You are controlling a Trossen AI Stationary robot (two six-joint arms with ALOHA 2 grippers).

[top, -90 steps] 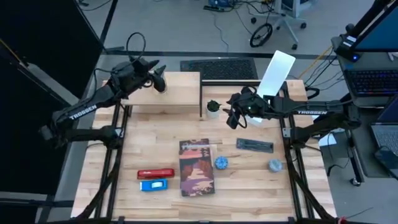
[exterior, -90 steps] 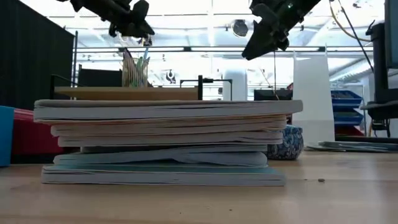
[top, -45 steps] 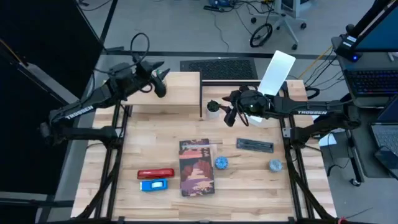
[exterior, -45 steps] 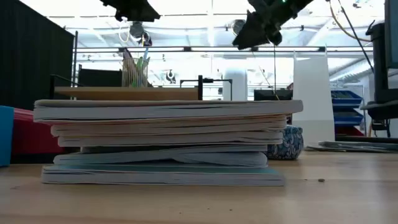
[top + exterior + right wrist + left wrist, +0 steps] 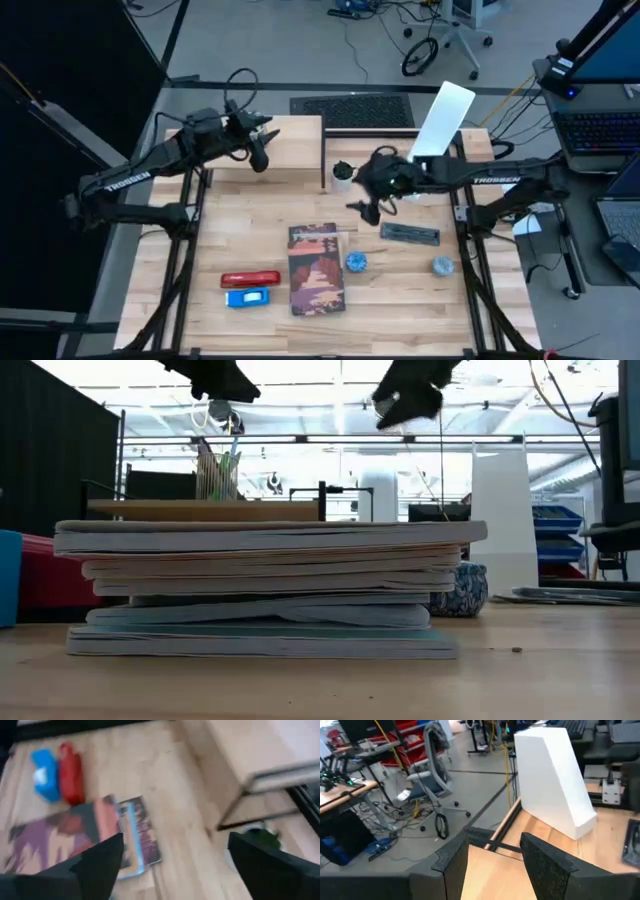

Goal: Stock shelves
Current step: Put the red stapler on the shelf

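**Two robot arms above a table with a shelf, a file holder and small goods**

Light-wood planks form the table [image 5: 400, 290], seen from straight above, with a workshop floor, cables and a wheeled chair beyond its far edge.

At the far left, the left arm reaches over the low light-wood shelf [image 5: 290, 145], which stands on thin black legs along the table's far edge. The left pincer [image 5: 258, 150] hangs above the shelf top. In the left wrist view its two dark fingers [image 5: 547, 867] are spread apart with nothing between them, the bare shelf plank under them.

Nearer the front on the left lie a red oblong item [image 5: 250, 279] and, just beside it, a blue one [image 5: 247, 297]. To their right sits a stack of books [image 5: 317, 268] with a red-brown cover on top. In the low view this stack fills the foreground.

Just right of the stack is a small blue patterned ball [image 5: 356, 262]. Behind it, close to the shelf's right end, stands a small white cup [image 5: 343, 174] with something dark in it.

The right pincer [image 5: 366, 207] hovers above the table between the cup and a flat dark rectangular item [image 5: 409, 234]. Its fingers [image 5: 97, 865] are wide open and empty in the right wrist view.

Farther right, the white file holder [image 5: 443, 120] stands at the far edge of the table, well apart from the books. A second bluish ball [image 5: 442, 266] lies near the front right.
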